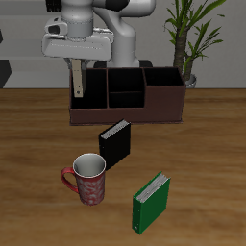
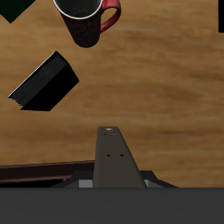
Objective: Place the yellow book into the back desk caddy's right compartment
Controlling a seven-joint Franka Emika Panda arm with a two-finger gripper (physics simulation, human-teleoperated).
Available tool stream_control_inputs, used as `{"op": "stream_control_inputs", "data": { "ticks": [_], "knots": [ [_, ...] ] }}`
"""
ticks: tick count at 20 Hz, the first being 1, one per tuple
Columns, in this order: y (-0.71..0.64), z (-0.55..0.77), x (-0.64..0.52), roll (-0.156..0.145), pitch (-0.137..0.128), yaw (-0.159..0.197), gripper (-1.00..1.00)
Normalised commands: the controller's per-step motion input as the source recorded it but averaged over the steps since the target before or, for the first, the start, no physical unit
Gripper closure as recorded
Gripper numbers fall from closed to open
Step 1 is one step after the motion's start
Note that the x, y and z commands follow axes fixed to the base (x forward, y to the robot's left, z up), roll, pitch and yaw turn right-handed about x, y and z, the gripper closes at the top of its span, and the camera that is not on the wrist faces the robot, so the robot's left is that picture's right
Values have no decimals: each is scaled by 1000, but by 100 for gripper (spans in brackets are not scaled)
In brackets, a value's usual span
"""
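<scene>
My gripper (image 1: 74,63) is shut on the yellow book (image 1: 75,83), a thin greyish-yellow slab that hangs upright from the fingers. The book is over the left end of the back desk caddy (image 1: 144,104), a long reddish-brown box with a black interior. Its lower edge is at the rim of the left compartment. I cannot tell whether it is inside. In the wrist view the book (image 2: 117,159) is edge-on, with the caddy's rim (image 2: 35,171) beside it.
A black book (image 1: 116,144) stands in front of the caddy and also shows in the wrist view (image 2: 44,84). A red patterned mug (image 1: 88,180) and a green book (image 1: 151,203) stand nearer the table's front edge. A potted plant (image 1: 187,38) is behind the caddy.
</scene>
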Motion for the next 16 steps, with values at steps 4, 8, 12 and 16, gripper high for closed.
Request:
{"op": "stream_control_inputs", "data": {
  "ticks": [4,8,12,16],
  "knots": [
    [320,475,-327,1,6,-4,100],
    [390,318,-357,1,18,5,100],
    [454,174,-361,20,16,37,100],
    [435,166,-327,31,-7,38,100]
  ]
}}
